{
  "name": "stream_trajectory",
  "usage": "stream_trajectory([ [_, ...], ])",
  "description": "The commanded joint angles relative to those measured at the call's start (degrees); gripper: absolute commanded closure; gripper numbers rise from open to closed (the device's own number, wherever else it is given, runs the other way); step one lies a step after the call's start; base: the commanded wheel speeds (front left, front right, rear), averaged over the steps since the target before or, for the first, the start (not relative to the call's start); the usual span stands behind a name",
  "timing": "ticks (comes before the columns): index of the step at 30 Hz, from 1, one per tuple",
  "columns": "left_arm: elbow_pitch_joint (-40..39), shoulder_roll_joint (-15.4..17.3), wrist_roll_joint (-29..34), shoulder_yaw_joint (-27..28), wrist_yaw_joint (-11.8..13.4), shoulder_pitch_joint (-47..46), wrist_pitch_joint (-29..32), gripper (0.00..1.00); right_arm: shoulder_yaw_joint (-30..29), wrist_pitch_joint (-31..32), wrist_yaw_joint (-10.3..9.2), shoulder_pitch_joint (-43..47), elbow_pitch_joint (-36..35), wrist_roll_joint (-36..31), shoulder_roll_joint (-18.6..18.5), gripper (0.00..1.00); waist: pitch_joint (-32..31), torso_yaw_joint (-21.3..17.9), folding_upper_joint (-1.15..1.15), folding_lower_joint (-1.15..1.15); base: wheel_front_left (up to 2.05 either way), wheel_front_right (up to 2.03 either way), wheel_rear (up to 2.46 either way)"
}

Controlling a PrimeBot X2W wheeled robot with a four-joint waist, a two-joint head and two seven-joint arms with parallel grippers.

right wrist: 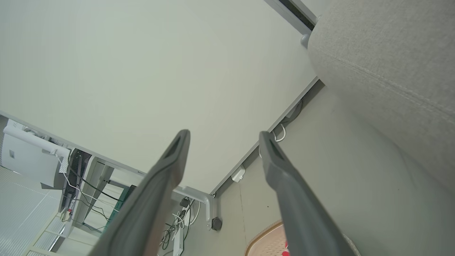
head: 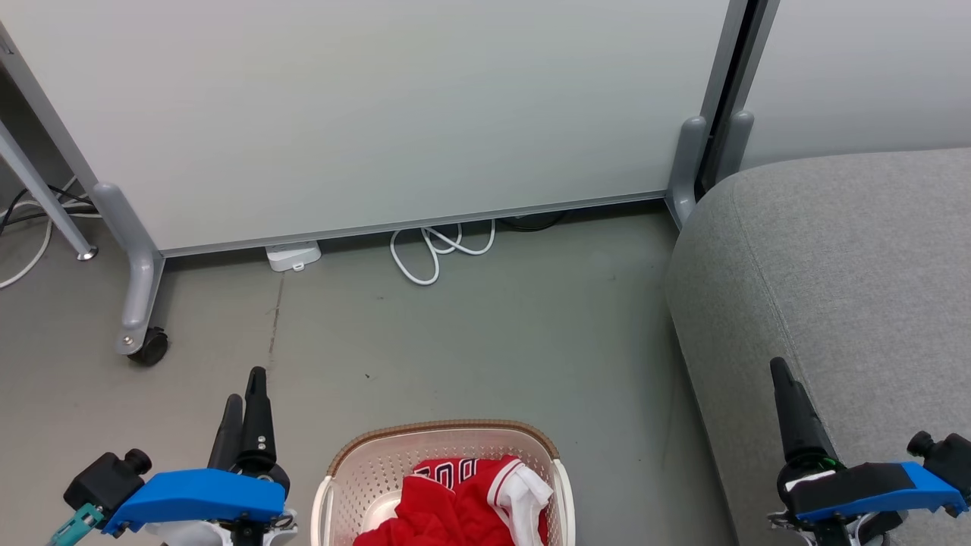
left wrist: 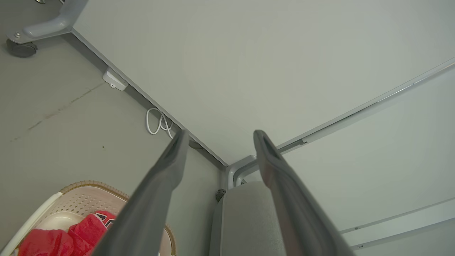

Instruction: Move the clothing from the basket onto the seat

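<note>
At 8 o'clock in the head view, the left gripper [head: 246, 383] hangs over the bare grey floor [head: 470, 341], its fingers [left wrist: 167, 170] released and spread with nothing between them, pointing toward 12 o'clock. Further back, at 10 o'clock, a caster wheel [head: 148, 346] carries the leg of a pale partition panel [head: 379, 114], and a white cable [head: 432, 254] loops on the floor under the panel's lower edge at about 12 o'clock. At 6 o'clock stands the basket [head: 447, 430], on the floor between the two grippers and touching neither. The clothing [head: 455, 508] lies bunched inside it, red with white trim and dark lettering, and reaches up to the rim at its 3 o'clock side. The seat [head: 857, 288] takes up the 3 o'clock side, apart from the basket with a strip of floor between them. At 4 o'clock the right gripper [head: 783, 379] shows against the seat's near corner; its fingers [right wrist: 284, 185] are likewise released and hold nothing.
</note>
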Motion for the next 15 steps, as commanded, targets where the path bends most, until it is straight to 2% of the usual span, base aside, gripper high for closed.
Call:
stream_trajectory([
  [1, -1.1, 0.5, 2.8, -0.5, 0.2, -1.0, -0.7, 0.00, 0.2, -0.8, 0.12, -0.6, -1.1, -3.1, -0.4, 0.00, 0.0, 0.1, 0.00, 0.00, 0.00, 0.00, 0.00],
  [15, -1.3, 0.9, 13.7, -2.8, 0.4, -0.5, -3.3, 0.00, 0.9, -3.3, 0.15, -0.2, -1.0, -15.1, -0.5, 0.00, -0.2, 0.2, 0.00, 0.00, 0.00, 0.00, 0.00],
])
